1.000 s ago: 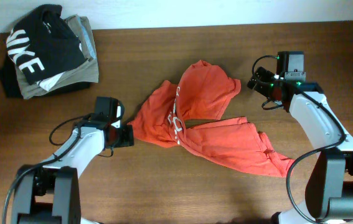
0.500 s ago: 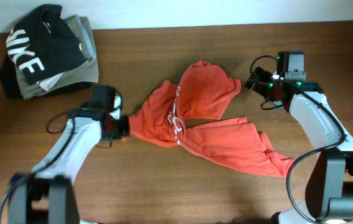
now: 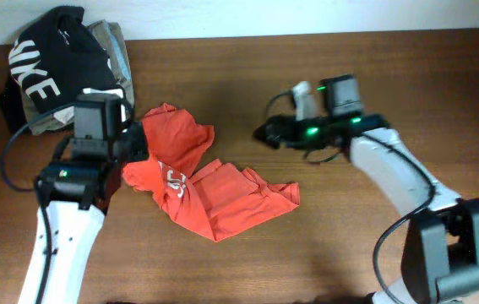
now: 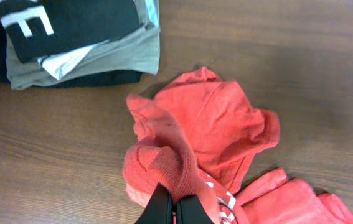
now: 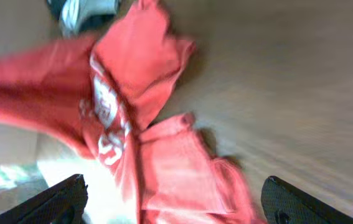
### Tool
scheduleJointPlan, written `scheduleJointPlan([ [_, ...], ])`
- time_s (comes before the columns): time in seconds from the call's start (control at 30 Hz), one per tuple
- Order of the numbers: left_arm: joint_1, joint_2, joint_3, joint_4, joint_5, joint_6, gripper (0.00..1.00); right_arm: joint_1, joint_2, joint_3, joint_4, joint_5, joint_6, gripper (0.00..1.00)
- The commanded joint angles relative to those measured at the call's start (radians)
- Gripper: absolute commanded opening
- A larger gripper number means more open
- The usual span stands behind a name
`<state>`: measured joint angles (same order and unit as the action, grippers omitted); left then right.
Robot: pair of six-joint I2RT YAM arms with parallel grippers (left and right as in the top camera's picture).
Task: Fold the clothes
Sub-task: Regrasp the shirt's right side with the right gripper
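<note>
The clothes are one red-orange T-shirt [image 3: 201, 186] with white lettering, lying bunched up left of the table's middle. My left gripper [image 3: 131, 156] holds its left edge; in the left wrist view its jaws [image 4: 176, 208] are shut on a raised fold of the red fabric [image 4: 216, 121]. My right gripper [image 3: 266, 133] hovers to the right of the shirt, apart from it, open. In the blurred right wrist view its fingers [image 5: 64, 199] stand wide, and the shirt [image 5: 132, 118] shows beyond them with nothing gripped.
A pile of folded garments [image 3: 62, 72], black with large white letters on top of olive-grey ones, sits at the back left corner, close behind my left arm. It also fills the upper left of the left wrist view as the pile [image 4: 76, 37]. Bare wooden table [image 3: 374, 245] lies to the right.
My left gripper has shut on the shirt's left edge and pulled it left toward the pile, bunching the shirt. My right arm has swung left from the back right toward the middle.
</note>
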<state>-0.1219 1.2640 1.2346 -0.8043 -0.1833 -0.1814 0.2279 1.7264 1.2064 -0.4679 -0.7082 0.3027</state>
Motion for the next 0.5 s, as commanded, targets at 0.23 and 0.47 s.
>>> scheduleJointPlan([
  [0.23,0.06,0.021,0.008,-0.043,-0.034,-0.011,0.0,0.065,-0.002,0.007,-0.237,0.298,0.042,0.81],
  [0.47,0.06,0.021,0.008,-0.051,-0.015,-0.013,0.0,0.238,0.197,0.006,-0.29,0.301,0.133,0.63],
])
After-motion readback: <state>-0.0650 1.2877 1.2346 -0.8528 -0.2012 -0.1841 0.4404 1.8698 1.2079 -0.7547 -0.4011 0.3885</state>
